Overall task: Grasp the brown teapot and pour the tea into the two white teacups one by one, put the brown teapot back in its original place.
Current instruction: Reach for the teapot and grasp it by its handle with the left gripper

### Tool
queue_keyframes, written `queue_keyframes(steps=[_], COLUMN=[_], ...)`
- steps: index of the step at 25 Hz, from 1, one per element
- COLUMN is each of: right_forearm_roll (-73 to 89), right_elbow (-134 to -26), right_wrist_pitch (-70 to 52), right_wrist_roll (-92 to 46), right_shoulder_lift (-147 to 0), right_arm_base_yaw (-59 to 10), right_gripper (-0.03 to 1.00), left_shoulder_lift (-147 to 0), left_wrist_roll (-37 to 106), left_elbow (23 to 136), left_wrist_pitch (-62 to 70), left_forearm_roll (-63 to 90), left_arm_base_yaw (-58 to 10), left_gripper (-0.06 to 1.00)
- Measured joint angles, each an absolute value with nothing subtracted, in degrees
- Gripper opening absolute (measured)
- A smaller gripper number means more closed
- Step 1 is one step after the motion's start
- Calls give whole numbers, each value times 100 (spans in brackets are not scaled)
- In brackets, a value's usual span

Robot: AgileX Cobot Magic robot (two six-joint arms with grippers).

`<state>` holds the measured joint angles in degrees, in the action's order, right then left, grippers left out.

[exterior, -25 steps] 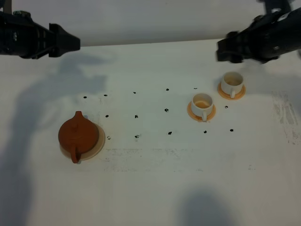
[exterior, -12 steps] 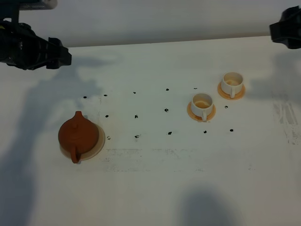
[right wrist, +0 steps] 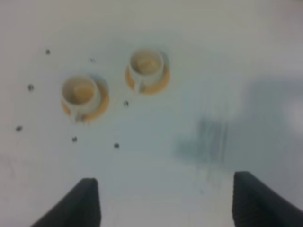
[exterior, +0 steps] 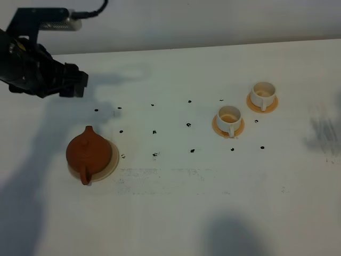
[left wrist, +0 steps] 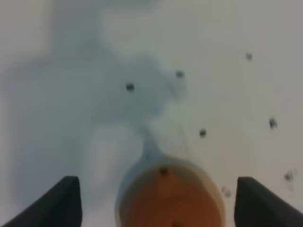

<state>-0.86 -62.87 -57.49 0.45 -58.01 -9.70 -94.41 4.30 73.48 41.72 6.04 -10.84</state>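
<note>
The brown teapot point(exterior: 88, 153) rests on its pale tan coaster point(exterior: 112, 160) at the left of the table, handle toward the front edge. My left gripper point(exterior: 77, 82) hovers behind it and apart from it. In the left wrist view the left gripper point(left wrist: 156, 182) is open, with the teapot point(left wrist: 170, 205) low between its fingers point(left wrist: 61, 203). The two white teacups point(exterior: 230, 117) point(exterior: 263, 93) stand on orange saucers at the right. Their insides look tan, but the tea is too blurred to tell. The right gripper point(right wrist: 163, 189) is open above the table, with both teacups point(right wrist: 80, 92) point(right wrist: 147, 63) ahead.
Several small black dots point(exterior: 154, 131) mark the white table point(exterior: 176, 213) between the teapot and the cups. A grey smudge point(exterior: 325, 133) lies near the right edge. The right arm is outside the exterior high view.
The right arm has drawn away to the right and left the exterior view. My left arm has moved lower and nearer to the teapot. Teapot and cups have not moved.
</note>
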Motion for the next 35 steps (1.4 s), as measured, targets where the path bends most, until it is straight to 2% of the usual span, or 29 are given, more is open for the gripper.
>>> queue_keyframes(steps=[8,15,28,35], right_forearm_roll=[-93,-81,155,359], right_elbow=[-5088,-4168,-2873,-2792], right_wrist_pitch=[-5978,-6290,-6296,-6153], right_wrist_roll=[0,-49,-84,-206], right_shoulder_lift=[-3980,-2427,-165,35], right_arm_base_yaw=[-970,-970,-970,-970], right_gripper=[59,59,59,59], left_shoulder_lift=[-9439,-9096,-8590,-8588], left_wrist_roll=[-454,-812,-854,-854], left_elbow=[7348,7348,7348,7348], left_wrist_pitch=[4717,4735,5463,5627], left_forearm_roll=[-203,-521,-672,-684], left_arm_base_yaw=[-1816,-2334,-2425,-2425], left_gripper=[58,57,57,57])
